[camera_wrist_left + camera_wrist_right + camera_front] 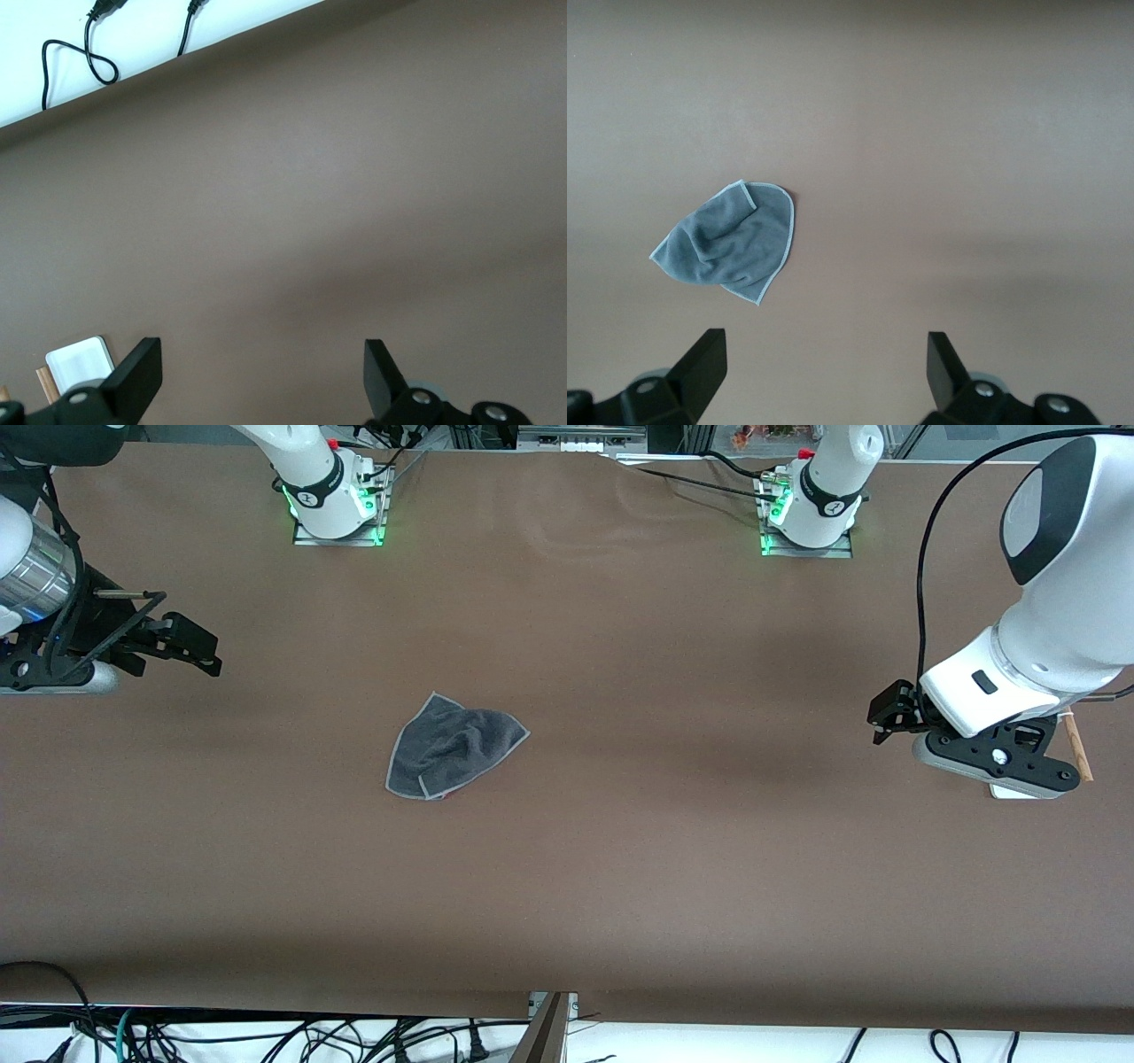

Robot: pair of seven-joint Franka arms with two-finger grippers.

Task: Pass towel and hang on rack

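The dark grey towel [452,748] with light stitched edging lies crumpled on the brown table [620,850], toward the right arm's end. It also shows in the right wrist view [731,241]. My right gripper [208,657] [824,350] hangs open and empty over bare table at its own end, apart from the towel. My left gripper [877,722] is open and empty above the table at the left arm's end [260,363]. The rack is mostly hidden under the left hand: only a wooden dowel [1076,744] and a corner of its white base [1010,790] show. The base corner also shows in the left wrist view [80,363].
The two arm bases [332,505] [811,514] stand along the table's edge farthest from the front camera. Cables [266,1036] hang below the table's near edge. A cable [80,57] lies past the table edge in the left wrist view.
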